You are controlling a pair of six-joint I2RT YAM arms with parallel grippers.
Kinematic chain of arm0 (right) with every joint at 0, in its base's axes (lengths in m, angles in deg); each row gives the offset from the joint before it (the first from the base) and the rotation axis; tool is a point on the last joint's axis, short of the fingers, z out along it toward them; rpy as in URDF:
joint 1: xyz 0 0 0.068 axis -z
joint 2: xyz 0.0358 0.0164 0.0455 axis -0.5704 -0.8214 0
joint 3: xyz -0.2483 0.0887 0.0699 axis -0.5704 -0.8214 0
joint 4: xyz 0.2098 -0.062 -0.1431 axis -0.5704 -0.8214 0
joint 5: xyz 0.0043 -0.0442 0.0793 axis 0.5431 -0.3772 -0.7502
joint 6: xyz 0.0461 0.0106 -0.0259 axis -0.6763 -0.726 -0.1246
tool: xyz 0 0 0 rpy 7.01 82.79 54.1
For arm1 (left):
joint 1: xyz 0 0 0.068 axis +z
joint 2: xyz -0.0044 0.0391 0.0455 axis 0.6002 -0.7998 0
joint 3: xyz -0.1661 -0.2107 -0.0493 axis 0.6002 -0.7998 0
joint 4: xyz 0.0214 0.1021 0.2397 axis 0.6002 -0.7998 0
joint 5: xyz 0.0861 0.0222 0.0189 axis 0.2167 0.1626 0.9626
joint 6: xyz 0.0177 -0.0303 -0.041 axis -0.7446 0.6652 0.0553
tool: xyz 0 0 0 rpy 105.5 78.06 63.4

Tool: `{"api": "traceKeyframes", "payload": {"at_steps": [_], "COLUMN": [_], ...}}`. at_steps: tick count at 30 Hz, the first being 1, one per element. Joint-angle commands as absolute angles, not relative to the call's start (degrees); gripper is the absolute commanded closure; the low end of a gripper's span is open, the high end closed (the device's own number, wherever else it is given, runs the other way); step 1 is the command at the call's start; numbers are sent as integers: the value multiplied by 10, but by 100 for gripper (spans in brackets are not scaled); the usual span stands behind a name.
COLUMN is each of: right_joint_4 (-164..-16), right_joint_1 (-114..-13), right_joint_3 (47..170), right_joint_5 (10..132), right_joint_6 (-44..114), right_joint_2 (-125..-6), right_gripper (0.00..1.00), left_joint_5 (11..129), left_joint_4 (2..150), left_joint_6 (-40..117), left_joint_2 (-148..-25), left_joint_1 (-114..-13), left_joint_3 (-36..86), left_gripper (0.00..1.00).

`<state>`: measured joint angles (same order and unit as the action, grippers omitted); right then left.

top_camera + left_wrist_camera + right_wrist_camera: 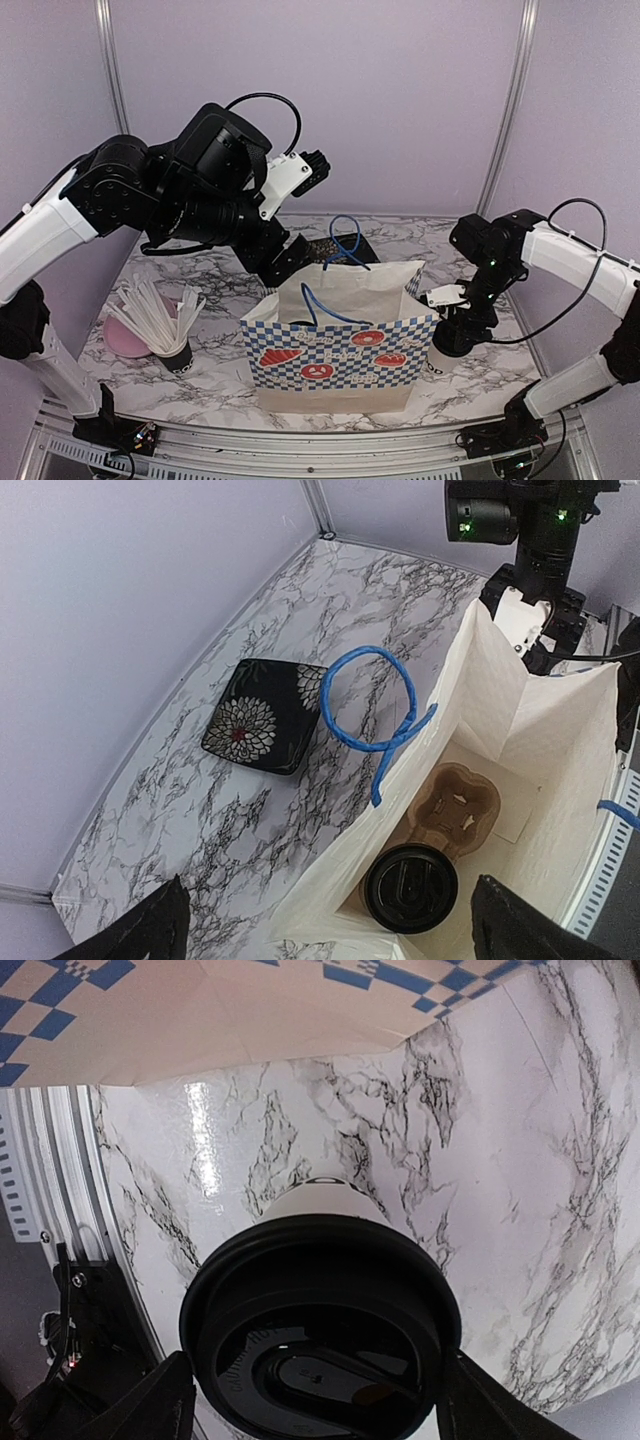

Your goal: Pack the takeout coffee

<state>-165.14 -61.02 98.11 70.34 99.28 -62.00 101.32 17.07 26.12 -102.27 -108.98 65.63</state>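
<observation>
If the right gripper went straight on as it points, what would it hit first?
The right gripper would first meet the black lid of the coffee cup, centred between its fingers; depth unclear.

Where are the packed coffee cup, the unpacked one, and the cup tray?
Packed coffee cup (410, 888): left wrist view, centre of its black lid.
Unpacked coffee cup (320, 1345): right wrist view, top of its black lid.
Cardboard cup tray (462, 795): left wrist view, its empty socket.

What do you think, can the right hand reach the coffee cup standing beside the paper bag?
Probably yes. The right hand hangs right over that cup, one finger on each side of its black lid, with nothing between. The bag stands off to the side.
</observation>
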Motion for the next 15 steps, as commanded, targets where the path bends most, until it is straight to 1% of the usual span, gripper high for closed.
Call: {"api": "traceKeyframes", "payload": {"at_steps": [1,12,15], "right_joint_4": [-1636,-1605,-1607], "right_joint_1": [-619,-631,-630], "right_joint_3": [971,927,932], "right_joint_5": [702,716,717], "right_joint_6": [982,971,968], "right_joint_2": [-598,-576,-574], "right_gripper": [20,21,24], "left_joint_5": [1025,1028,1032], "left_joint_4": [184,183,183], "left_joint_6": [265,264,264], "left_joint_2": [-1003,-1003,-1002], "left_joint_1": [-1087,-1087,-1087], "left_joint_3": [656,658,660], "left_gripper": [1,1,1]}}
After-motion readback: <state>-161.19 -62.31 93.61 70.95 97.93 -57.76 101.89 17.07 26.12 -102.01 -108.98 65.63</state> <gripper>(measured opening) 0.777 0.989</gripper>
